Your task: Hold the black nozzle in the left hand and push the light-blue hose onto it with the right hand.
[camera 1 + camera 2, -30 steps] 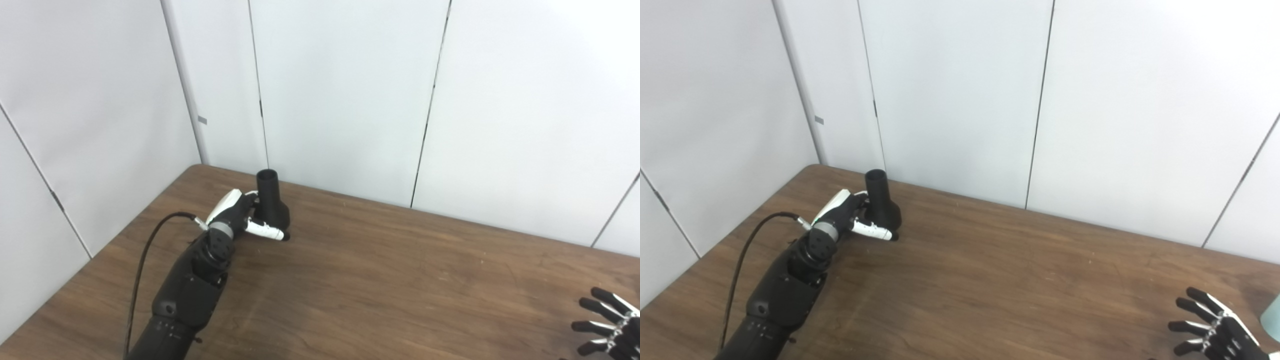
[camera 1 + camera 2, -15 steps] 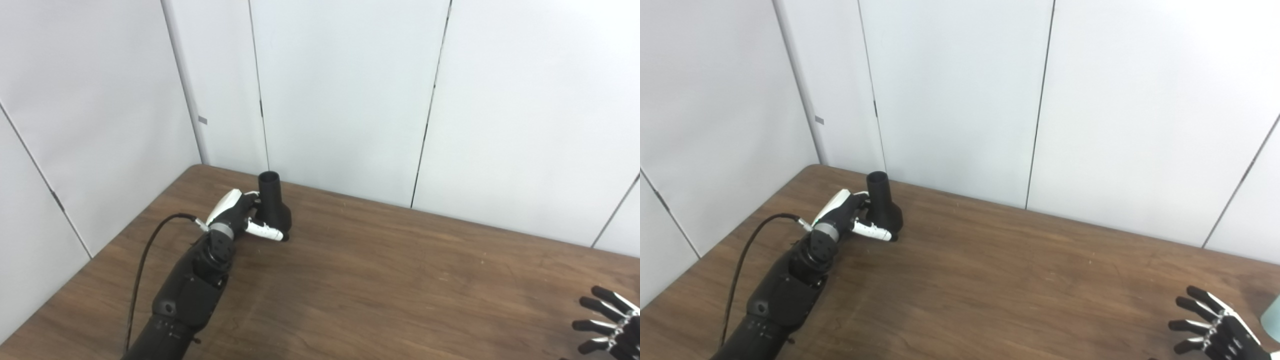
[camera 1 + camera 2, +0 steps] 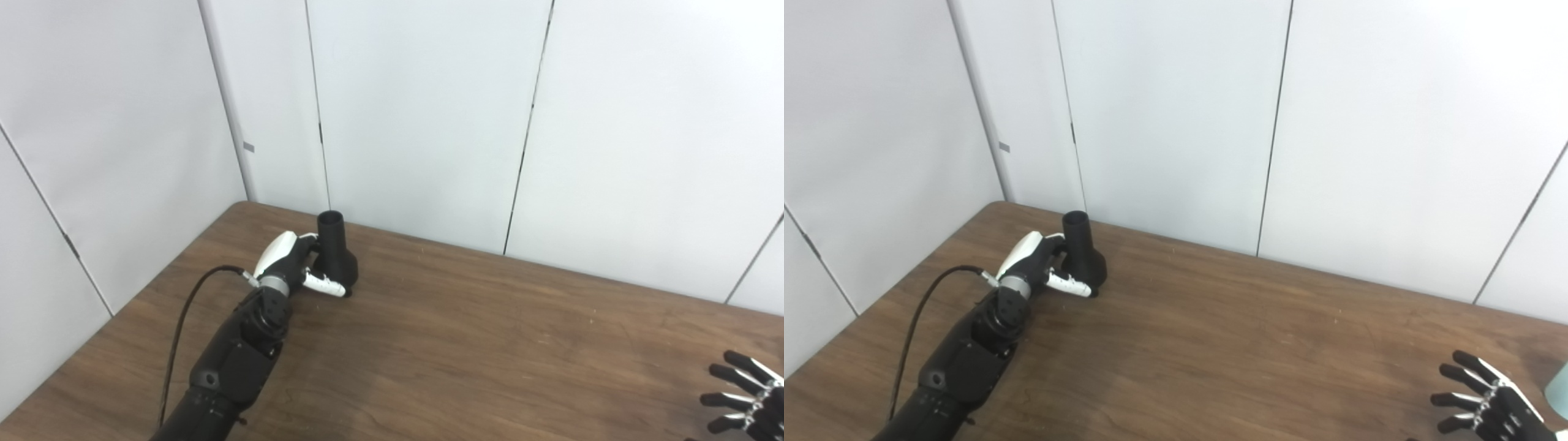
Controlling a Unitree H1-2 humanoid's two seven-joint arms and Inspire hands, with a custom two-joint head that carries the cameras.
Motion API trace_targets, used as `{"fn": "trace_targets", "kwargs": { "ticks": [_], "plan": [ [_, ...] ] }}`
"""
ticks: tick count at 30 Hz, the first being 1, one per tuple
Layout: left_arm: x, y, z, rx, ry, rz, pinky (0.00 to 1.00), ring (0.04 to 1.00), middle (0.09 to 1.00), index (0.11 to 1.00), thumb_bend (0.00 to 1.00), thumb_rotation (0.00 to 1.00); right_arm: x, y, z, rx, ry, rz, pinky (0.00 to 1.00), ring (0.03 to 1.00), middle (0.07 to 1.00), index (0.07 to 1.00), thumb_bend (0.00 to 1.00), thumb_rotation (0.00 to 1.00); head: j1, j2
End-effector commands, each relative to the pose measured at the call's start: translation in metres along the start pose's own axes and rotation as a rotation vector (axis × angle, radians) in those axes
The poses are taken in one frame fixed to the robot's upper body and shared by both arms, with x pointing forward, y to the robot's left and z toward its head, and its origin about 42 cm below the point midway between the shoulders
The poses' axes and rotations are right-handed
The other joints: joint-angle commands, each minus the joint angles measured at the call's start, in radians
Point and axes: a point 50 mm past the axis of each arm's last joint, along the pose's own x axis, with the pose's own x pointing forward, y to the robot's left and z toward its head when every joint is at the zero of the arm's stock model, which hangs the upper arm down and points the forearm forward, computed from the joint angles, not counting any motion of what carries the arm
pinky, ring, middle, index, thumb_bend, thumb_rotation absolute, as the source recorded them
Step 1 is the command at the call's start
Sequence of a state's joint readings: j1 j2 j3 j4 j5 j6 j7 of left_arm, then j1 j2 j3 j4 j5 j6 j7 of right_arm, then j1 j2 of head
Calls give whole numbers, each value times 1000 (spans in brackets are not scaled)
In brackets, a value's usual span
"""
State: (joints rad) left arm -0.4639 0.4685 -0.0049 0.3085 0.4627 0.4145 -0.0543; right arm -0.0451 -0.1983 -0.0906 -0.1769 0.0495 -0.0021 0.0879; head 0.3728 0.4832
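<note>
The black nozzle [image 3: 335,252] stands upright near the table's [image 3: 465,343] far left corner, narrow open end up and wide base on the wood. The left hand [image 3: 293,269] wraps its lower body, thumb across the front, which probably steadies it so the open end stays clear for the hose. The light-blue hose [image 3: 1559,389] shows only as a sliver at the right edge of the right eye view, well apart from the nozzle. The right hand [image 3: 1482,401] hovers just beside it, fingers spread and empty, seemingly poised to pick it up.
</note>
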Motion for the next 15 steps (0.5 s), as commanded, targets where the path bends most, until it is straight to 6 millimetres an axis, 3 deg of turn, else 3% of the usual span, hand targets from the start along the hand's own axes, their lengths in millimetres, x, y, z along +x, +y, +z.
{"fn": "trace_targets", "kwargs": {
  "ticks": [1, 15],
  "plan": [
    [5, 19, 9, 24, -30, 50, 1000, 915, 858, 789, 911, 106, 5, -4, 17, -11, -73, 3, 429, 603, 750, 791, 703, 37, 0, 5],
    [5, 13, 8, 18, -33, 32, 1000, 923, 864, 790, 915, 116, 3, -3, 20, -5, -67, 5, 429, 599, 748, 791, 704, 53, -5, 18]
  ]
}}
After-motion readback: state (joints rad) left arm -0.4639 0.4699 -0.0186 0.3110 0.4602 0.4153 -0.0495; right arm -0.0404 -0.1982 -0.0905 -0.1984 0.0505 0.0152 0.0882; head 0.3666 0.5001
